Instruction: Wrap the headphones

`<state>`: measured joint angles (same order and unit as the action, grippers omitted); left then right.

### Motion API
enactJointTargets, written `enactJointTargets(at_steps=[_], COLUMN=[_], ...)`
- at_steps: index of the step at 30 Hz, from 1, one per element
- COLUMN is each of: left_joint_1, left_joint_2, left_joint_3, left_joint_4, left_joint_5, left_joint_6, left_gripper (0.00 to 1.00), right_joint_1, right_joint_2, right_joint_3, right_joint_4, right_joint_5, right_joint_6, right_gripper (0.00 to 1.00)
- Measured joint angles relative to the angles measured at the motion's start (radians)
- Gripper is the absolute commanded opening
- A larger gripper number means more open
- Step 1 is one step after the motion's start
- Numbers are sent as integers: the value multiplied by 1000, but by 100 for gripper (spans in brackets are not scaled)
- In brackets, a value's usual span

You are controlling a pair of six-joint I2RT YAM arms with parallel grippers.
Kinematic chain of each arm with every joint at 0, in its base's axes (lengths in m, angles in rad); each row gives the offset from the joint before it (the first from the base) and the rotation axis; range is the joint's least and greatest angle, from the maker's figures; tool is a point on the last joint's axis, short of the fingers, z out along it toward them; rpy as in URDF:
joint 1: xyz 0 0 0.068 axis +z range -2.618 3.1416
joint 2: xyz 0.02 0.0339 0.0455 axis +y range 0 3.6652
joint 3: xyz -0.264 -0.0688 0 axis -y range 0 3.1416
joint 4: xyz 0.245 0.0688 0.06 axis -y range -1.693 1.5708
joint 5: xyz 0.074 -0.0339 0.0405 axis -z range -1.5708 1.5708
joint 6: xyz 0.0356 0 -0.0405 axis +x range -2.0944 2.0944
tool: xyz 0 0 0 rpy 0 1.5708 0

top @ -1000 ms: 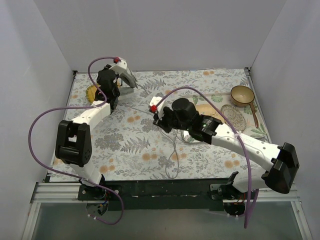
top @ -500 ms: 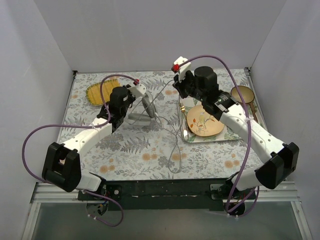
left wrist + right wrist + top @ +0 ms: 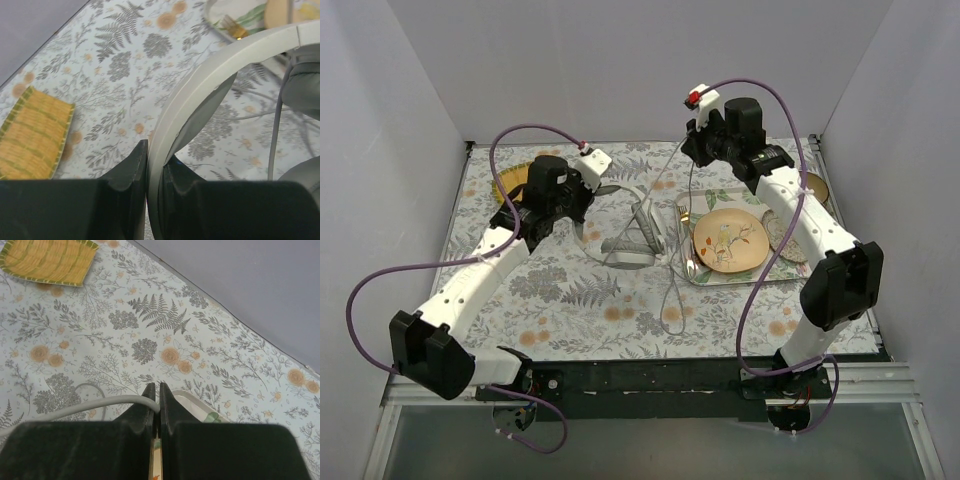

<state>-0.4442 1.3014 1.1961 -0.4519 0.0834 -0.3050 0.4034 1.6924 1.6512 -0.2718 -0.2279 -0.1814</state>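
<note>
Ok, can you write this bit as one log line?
left pincer: shut on headband | right pincer: shut on cord | wrap: not done

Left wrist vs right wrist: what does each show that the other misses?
Left wrist only: the left gripper shut on the headband, an earcup, a fork. Right wrist only: the right gripper pinching the cord. Both: floral tablecloth, yellow woven mat, grey wall.
</note>
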Motion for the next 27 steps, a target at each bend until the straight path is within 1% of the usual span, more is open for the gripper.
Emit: enactJointTargets(at_steps=[2, 5, 9, 12, 13, 15, 16, 19, 21, 25, 27], left_joint_1=[2, 5, 4, 5, 6, 11, 11, 8, 7, 6, 6], left_joint_2=[-6, -8, -7, -5, -2, 13, 22, 54, 64, 71, 77], left_joint_3=[43, 105, 211, 303, 331, 384, 408, 502, 550, 628, 667], left_joint_4=[-46, -115, -198, -224, -230, -251, -254, -258, -246, -221, -213], left_joint_5=[63, 151, 262, 297, 297, 291, 291, 293, 287, 270, 256], left_joint_6=[-35, -90, -171, -237, -259, -289, -298, -334, -348, -373, -390], left_gripper=[0, 0, 0, 0, 0, 0, 0, 0, 0, 0, 0], right_joint_1=[-9, -14, -18, -16, -14, -2, 5, 36, 58, 100, 110], right_joint_2=[11, 18, 18, 8, 4, 2, 2, 8, 24, 87, 111], right_joint_3=[0, -1, -50, -167, -214, -297, -329, -438, -464, -491, -510], right_joint_4=[0, 14, 125, 275, 335, 463, 516, 680, 732, 867, 908], right_joint_5=[-32, -127, -286, -418, -461, -529, -540, -536, -525, -475, -451], right_joint_6=[6, 11, 39, 100, 132, 194, 219, 288, 314, 382, 402], right_gripper=[1, 1, 2, 10, 16, 25, 30, 40, 46, 48, 50])
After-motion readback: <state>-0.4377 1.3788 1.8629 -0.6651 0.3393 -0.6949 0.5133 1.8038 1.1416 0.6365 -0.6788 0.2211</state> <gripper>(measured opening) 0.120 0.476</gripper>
